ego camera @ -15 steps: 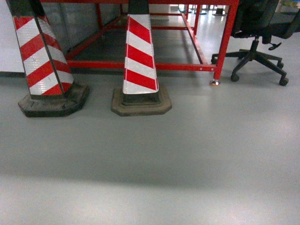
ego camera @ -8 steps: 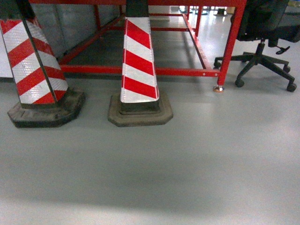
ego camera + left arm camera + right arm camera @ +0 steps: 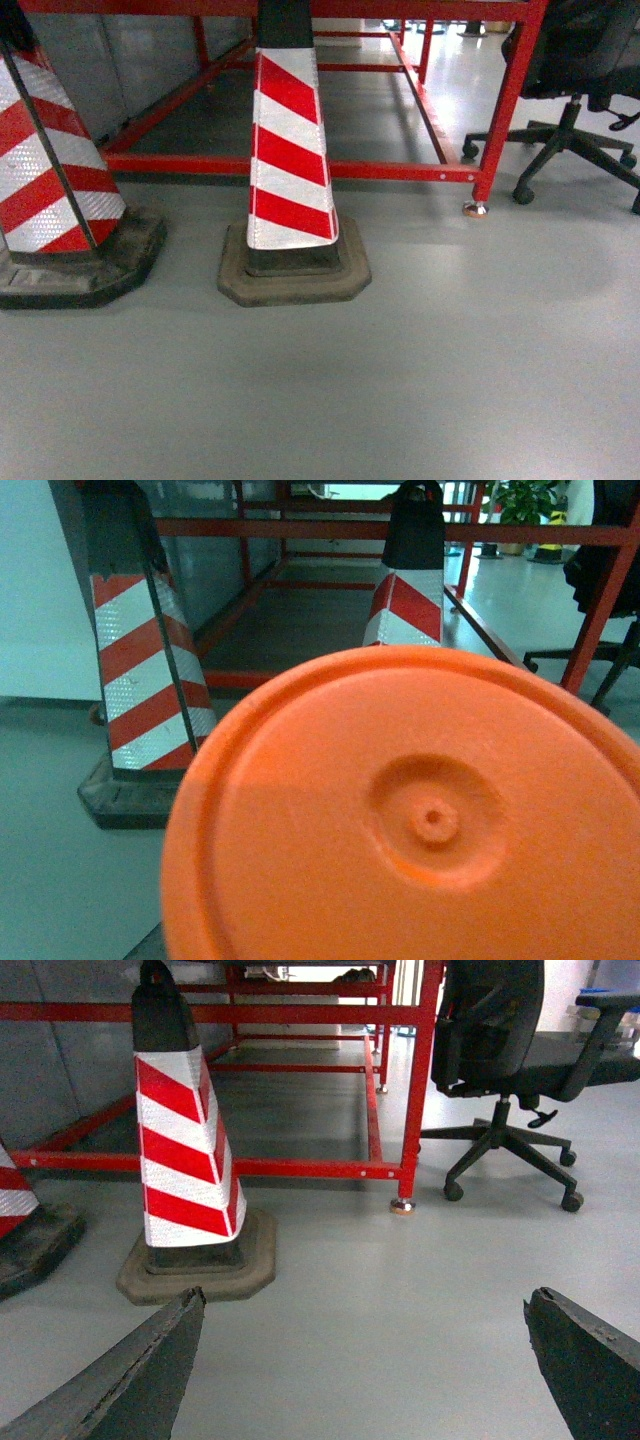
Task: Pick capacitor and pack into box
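The capacitor [image 3: 420, 810] fills most of the left wrist view: I see its round bright orange end face, with a small dimple in the middle, right in front of the camera and above the floor. My left gripper's fingers are hidden behind it, and it hangs there held. In the right wrist view my right gripper [image 3: 365, 1298] is open over bare grey floor, its two dark fingertips [image 3: 150, 1360] far apart with nothing between them. The box is out of view. Neither gripper shows in the head view.
Two red-and-white striped cones on black bases stand ahead, one in the middle [image 3: 290, 150] and one at the left [image 3: 50, 170]. Behind them runs a red steel table frame [image 3: 300, 168]. A black office chair [image 3: 580, 60] stands at the right. Grey floor lies in front.
In the head view the cones and red frame have grown larger and slid lower, and the left cone and chair have spread toward the edges: the robot has rolled closer to them.
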### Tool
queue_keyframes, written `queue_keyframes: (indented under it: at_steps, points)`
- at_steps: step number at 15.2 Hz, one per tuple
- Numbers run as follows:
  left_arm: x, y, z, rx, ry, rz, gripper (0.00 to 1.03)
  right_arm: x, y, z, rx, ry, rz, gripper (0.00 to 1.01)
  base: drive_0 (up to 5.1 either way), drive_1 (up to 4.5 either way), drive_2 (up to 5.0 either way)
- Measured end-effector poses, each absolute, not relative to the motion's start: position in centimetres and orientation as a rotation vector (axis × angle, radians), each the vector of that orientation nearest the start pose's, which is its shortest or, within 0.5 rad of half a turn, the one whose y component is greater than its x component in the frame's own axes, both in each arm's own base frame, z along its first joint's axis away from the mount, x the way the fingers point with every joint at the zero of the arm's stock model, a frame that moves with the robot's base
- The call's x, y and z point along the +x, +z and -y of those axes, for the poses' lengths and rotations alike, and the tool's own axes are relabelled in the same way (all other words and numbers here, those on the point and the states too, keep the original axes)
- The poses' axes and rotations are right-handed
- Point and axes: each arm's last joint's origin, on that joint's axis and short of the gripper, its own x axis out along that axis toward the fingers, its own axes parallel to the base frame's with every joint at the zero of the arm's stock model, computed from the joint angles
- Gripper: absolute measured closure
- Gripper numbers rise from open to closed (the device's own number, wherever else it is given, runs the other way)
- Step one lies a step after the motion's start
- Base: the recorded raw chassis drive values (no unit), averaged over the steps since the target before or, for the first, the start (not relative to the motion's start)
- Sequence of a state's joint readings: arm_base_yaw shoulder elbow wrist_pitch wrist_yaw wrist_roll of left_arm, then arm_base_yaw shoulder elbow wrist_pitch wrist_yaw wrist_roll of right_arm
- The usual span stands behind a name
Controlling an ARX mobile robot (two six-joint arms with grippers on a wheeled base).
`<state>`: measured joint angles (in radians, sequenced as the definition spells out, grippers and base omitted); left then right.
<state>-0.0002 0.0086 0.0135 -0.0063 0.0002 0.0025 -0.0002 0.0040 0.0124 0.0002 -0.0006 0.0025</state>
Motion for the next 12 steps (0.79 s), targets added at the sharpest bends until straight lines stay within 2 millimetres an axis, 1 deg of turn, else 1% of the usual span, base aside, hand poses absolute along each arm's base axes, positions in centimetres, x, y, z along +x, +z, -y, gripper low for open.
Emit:
queue_keyframes:
  at_steps: [12]
  points:
    - [9.74,16.70,0.00,0.002,0.000,0.001,0.59,9.72,16.71,0.00,0.002,0.000,0.005,0.03,0.0,4.32,-4.3]
